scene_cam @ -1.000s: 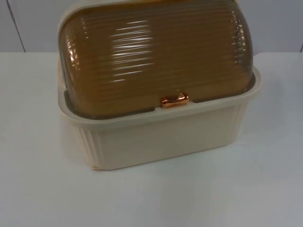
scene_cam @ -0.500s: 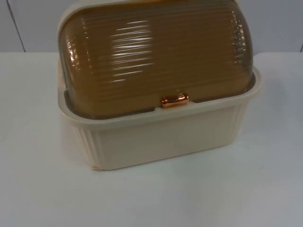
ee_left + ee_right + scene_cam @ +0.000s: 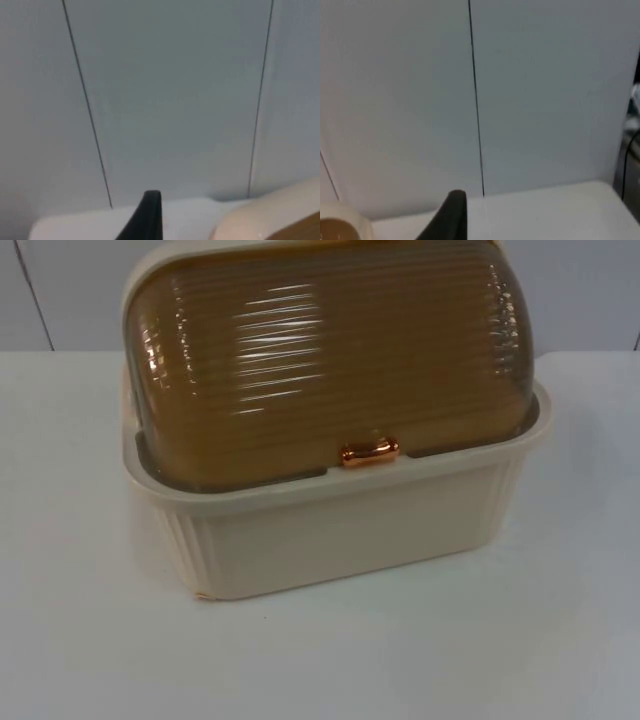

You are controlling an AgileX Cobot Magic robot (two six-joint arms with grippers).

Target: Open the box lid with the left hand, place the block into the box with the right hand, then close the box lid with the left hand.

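The box is seen in the top view standing near the middle of the white table, its ribbed amber lid fully down and its small copper handle at the front rim. The lid has not yet been opened, so lifting it is judged to be the step in hand. The block cannot be made out anywhere.

The left gripper is held off the table beside the box, facing the grey wall; the right gripper is likewise held aloft on the other side. Whether either is open or closed cannot be told (a single dark fingertip is all that is shown of each).

For a clean lift, the handle should be approached from the front and low, taken squarely, and swung up and back along the lid's curve so that the box is not dragged.

The table is plain and glossy; the panelled wall is crossed by thin dark seams.
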